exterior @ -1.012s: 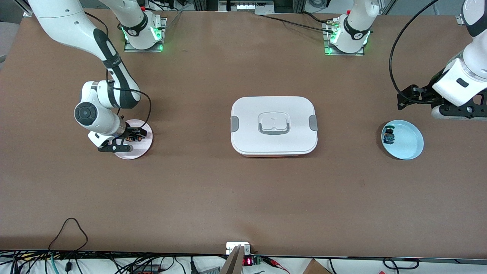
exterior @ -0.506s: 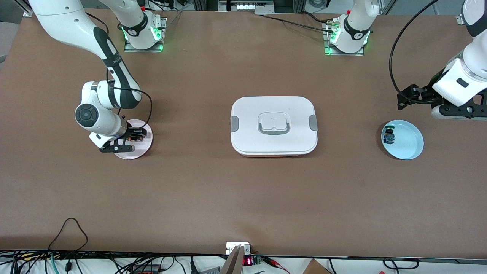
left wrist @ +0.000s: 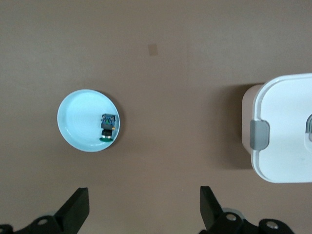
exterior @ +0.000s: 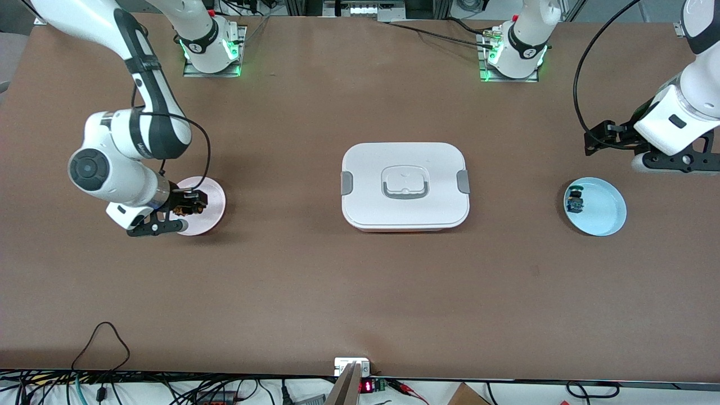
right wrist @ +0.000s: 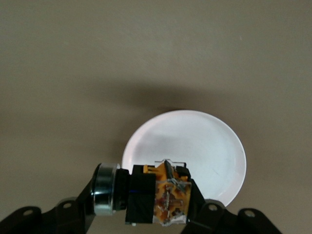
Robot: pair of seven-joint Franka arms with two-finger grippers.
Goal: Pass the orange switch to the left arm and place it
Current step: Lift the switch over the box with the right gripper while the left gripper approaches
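Observation:
My right gripper (exterior: pixel 188 205) is shut on the orange switch (exterior: pixel 181 211) and holds it just above the pink plate (exterior: pixel 209 209) at the right arm's end of the table. In the right wrist view the orange switch (right wrist: pixel 168 199) with its black cap and silver ring sits between the fingers, over the plate (right wrist: pixel 195 146). The white box (exterior: pixel 405 186) stands in the middle of the table. My left gripper (exterior: pixel 595 143) is open and empty, up in the air near the light blue plate (exterior: pixel 603 214); it waits. In the left wrist view its fingers (left wrist: pixel 78 209) stand wide apart.
The blue-bodied, green-capped switch (exterior: pixel 575 201) lies in the light blue plate, also in the left wrist view (left wrist: pixel 107 126). The box's corner and grey clip (left wrist: pixel 260 134) show there too. Cables run along the table's front edge.
My right gripper has risen off the pink plate with the orange switch and shifted toward the right arm's end. The left arm has barely moved.

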